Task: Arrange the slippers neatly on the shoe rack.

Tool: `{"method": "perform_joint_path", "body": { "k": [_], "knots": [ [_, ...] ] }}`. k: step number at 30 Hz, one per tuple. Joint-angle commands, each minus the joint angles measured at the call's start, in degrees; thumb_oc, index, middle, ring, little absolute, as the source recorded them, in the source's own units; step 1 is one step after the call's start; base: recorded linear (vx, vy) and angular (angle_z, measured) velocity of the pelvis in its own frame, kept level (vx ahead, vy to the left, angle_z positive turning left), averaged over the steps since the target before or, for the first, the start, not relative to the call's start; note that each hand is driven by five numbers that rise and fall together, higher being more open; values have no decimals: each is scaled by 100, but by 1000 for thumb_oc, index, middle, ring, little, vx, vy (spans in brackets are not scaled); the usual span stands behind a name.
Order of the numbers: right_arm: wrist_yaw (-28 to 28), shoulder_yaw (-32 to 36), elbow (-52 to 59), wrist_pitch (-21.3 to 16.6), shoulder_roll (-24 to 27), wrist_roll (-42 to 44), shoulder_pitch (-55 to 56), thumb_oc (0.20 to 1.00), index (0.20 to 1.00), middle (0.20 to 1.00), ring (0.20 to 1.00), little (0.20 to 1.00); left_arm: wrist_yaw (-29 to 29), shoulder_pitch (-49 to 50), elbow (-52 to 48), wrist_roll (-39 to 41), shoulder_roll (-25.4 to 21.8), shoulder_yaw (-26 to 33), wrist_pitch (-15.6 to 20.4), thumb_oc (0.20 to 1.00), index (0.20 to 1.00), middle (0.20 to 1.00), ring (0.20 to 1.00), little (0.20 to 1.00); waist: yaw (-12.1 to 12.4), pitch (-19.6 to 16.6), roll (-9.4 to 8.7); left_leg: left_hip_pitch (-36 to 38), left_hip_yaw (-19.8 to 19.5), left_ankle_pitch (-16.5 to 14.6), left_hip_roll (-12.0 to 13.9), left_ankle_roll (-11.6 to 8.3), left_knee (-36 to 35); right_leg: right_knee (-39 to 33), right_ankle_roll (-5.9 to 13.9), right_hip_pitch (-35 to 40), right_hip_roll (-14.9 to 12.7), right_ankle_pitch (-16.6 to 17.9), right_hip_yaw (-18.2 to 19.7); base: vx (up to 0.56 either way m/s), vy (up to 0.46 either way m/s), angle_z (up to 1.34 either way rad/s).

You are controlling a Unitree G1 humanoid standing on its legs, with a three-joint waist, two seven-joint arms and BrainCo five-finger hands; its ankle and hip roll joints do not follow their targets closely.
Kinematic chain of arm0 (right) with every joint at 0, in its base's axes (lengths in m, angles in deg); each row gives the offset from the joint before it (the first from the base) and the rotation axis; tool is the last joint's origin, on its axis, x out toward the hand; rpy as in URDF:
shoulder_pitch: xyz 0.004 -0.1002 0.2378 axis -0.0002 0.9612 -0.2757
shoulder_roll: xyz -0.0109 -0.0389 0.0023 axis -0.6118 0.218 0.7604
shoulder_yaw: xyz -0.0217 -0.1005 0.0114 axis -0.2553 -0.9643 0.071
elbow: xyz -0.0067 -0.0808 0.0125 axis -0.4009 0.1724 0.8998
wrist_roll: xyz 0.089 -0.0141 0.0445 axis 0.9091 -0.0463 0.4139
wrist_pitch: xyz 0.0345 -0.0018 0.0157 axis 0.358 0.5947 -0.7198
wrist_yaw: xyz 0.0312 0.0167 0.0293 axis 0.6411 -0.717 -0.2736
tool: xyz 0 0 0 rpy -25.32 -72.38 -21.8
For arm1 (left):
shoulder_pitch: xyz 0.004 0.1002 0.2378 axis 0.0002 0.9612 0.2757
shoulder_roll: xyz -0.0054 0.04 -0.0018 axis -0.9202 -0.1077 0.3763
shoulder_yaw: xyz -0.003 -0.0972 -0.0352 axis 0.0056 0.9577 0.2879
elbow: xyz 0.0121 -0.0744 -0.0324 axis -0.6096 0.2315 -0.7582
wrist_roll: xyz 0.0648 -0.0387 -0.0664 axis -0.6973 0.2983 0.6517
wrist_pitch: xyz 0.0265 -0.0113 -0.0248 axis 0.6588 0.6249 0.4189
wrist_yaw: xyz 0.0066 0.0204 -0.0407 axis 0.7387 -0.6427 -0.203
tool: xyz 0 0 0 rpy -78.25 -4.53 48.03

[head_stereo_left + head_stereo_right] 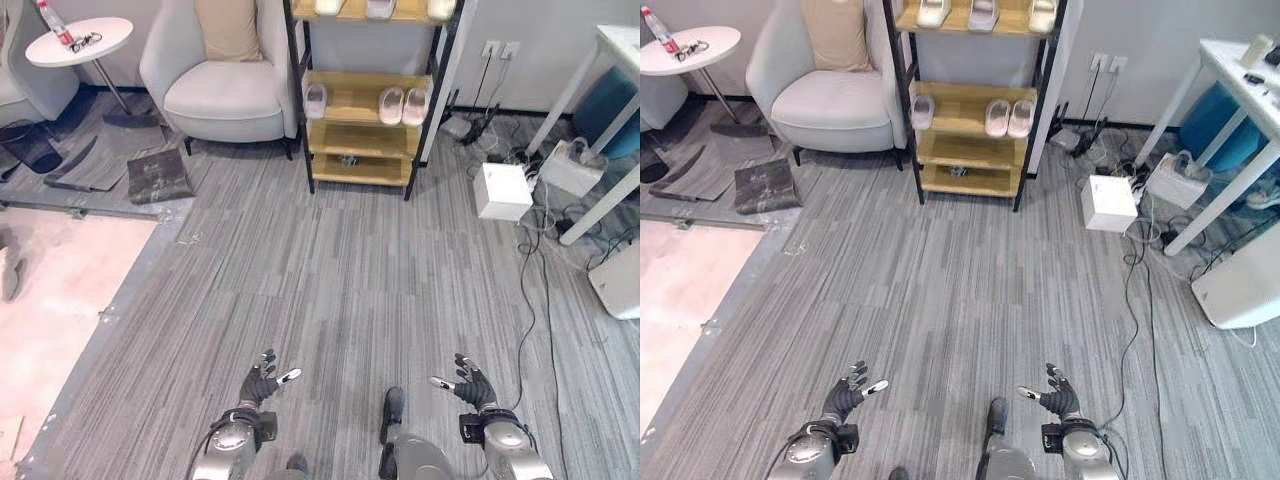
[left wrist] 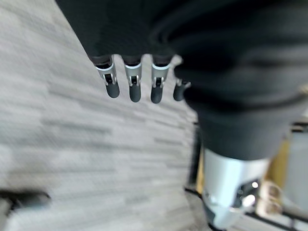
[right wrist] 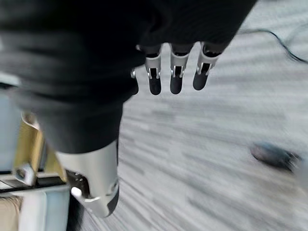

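A wooden shoe rack (image 1: pixel 365 150) with a black frame stands far ahead against the wall. Its middle shelf carries a pair of pale slippers (image 1: pixel 402 105) on the right and a single pale slipper (image 1: pixel 315 100) on the left. More pale slippers (image 1: pixel 983 12) sit on the top shelf. My left hand (image 1: pixel 262 380) and right hand (image 1: pixel 468 382) hover high above the grey floor at the near edge, both open and empty, fingers spread. The straight fingers (image 2: pixel 134 86) of the left hand hold nothing, and the same goes for the right hand's fingers (image 3: pixel 175 79).
A white armchair (image 1: pixel 225 80) stands left of the rack, a round side table (image 1: pixel 80 42) further left. A white box (image 1: pixel 503 190), cables (image 1: pixel 535 250) and a white table's legs (image 1: pixel 570 90) crowd the right. A dark mat (image 1: pixel 158 175) lies near the armchair.
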Motion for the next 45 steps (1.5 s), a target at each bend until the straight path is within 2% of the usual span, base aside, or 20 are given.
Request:
{"method": "perform_joint_path", "body": {
  "k": [1,6,8,9,10,11,14,16,17,19,22,26,27,28,29,32,38,39,41,45],
  "knots": [
    [-43,-70,283,-259,-73,255,-15,1000,1000,1000,1000,1000,-1,-120,-285,-19,-391,3,203,1000,1000,1000,1000,1000,-29,-224,-258,400,-24,-12,-885,82,766,367,-11,-333,-296,-103,153,488,-148,37],
    [-61,-150,289,-326,-8,440,-75,1000,1000,1000,1000,1000,12,-268,-307,38,-421,-168,205,1000,1000,1000,1000,1000,129,-51,-350,-438,27,1061,-957,-439,2868,394,-356,235,-38,-555,220,292,-112,14],
    [-58,-201,308,-341,29,480,-123,1000,1000,1000,1000,1000,16,-350,-289,52,-442,-238,222,1000,1000,1000,1000,1000,248,108,-516,-882,85,1141,-1145,-421,3581,363,-422,422,-109,-651,253,236,-146,0],
    [-30,-241,282,-296,43,486,-192,1000,1000,1000,1000,1000,-11,-401,-324,70,-475,-250,196,1000,1000,1000,1000,1000,391,205,-636,-1368,228,967,-1186,-238,3736,318,-470,590,-121,-765,285,239,-127,-21],
    [-30,-241,281,-296,42,486,-192,1000,1000,1000,1000,1000,-11,-402,-325,70,-477,-251,194,1000,1000,1000,1000,1000,403,209,-617,-1376,236,932,-1164,-237,3776,318,-471,595,-98,-769,293,313,-117,-19],
    [-21,-257,268,-295,32,507,-210,1000,1000,1000,1000,1000,-25,-395,-362,51,-492,-250,195,1000,1000,1000,1000,1000,514,282,-658,-1914,411,550,-1166,-48,3390,206,-445,778,-93,-845,367,152,-26,-6],
    [-34,-264,190,-294,-20,507,-203,1000,1000,1000,1000,1000,-10,-342,-362,24,-497,-258,185,1000,1000,1000,1000,1000,590,246,-725,-2141,516,262,-1238,124,2706,106,-390,905,-112,-909,407,232,10,4],
    [-26,-286,181,-289,-40,474,-195,1000,1000,1000,1000,1000,-13,-305,-361,-12,-497,-255,181,1000,1000,1000,1000,1000,612,205,-694,-2253,554,346,-1172,144,1988,56,-350,961,-78,-964,450,330,99,-2],
    [-40,-356,202,-281,-54,351,-148,1000,1000,1000,1000,1000,-9,-198,-299,-206,-493,-229,89,1000,1000,1000,1000,1000,690,111,-521,-2374,485,1302,-910,41,204,-58,-340,1269,149,-1149,549,460,141,-24],
    [-39,-365,167,-250,-58,303,-201,1000,1000,1000,1000,1000,14,-192,-266,-241,-504,-193,61,1000,1000,1000,1000,1000,707,84,-473,-2398,604,1539,-956,-14,8,-87,-338,1447,216,-1191,618,428,162,-32],
    [-85,-448,170,-261,-127,234,-246,1000,1000,1000,1000,1000,9,-63,-269,-181,-523,-103,108,1000,1000,1000,1000,1000,772,-93,-494,-2211,451,1532,-1044,84,-78,18,-293,1506,220,-1313,737,329,171,-59],
    [-137,-508,167,-227,-252,200,-371,1000,1000,1000,1000,1000,3,-22,-205,-186,-571,-136,82,1000,1000,1000,1000,1000,809,-220,-594,-2032,563,1129,-1240,354,205,817,-62,1406,-83,-1408,885,264,177,-40],
    [-147,-533,150,-222,-268,166,-409,1000,1000,1000,1000,1000,-8,-26,-232,-195,-592,-149,82,1000,1000,1000,1000,1000,820,-204,-599,-2015,608,1034,-1271,431,286,1285,45,1219,-174,-1271,886,280,279,-52],
    [-172,-552,182,-197,-293,137,-468,1000,1000,1000,1000,1000,-3,-30,-306,-174,-621,-187,82,1000,1000,1000,1000,1000,781,-133,-552,-1875,670,826,-1322,585,411,2205,233,795,-399,-799,826,205,212,-50],
    [-172,-552,182,-196,-293,137,-469,1000,1000,1000,1000,1000,-2,-31,-306,-174,-621,-186,82,1000,1000,1000,1000,1000,786,-133,-556,-1878,677,824,-1327,589,415,2228,237,781,-407,-810,834,204,205,-45],
    [-152,-495,211,-178,-328,96,-418,1000,1000,1000,1000,1000,6,-45,-361,-171,-615,-247,97,1000,1000,1000,1000,1000,647,-20,-396,-1430,669,633,-1331,737,353,3159,321,335,-649,-200,662,253,175,17],
    [-160,-413,172,-145,-303,164,-320,1000,1000,1000,1000,1000,40,-134,-371,-130,-583,-287,119,1000,1000,1000,1000,1000,416,142,-276,-778,487,428,-1341,698,57,2134,212,-235,-833,-182,266,276,23,11],
    [-134,-389,186,-136,-285,174,-282,1000,1000,1000,1000,1000,42,-183,-415,-171,-581,-288,108,1000,1000,1000,1000,1000,315,195,-302,-564,371,310,-1340,613,1,1088,264,-376,-788,-23,293,359,-89,7],
    [-103,-359,256,-122,-279,120,-243,1000,1000,1000,1000,1000,42,-286,-474,-316,-617,-253,117,1000,1000,1000,1000,1000,225,220,-327,-370,326,108,-1259,485,35,207,405,-608,-810,230,228,515,-124,16],
    [-104,-336,236,-119,-275,69,-208,1000,1000,1000,1000,1000,105,-348,-395,-412,-611,-245,129,1000,1000,1000,1000,1000,209,144,-389,-160,241,-176,-1238,396,151,45,412,-462,-787,244,176,338,-80,40]
  ]
}}
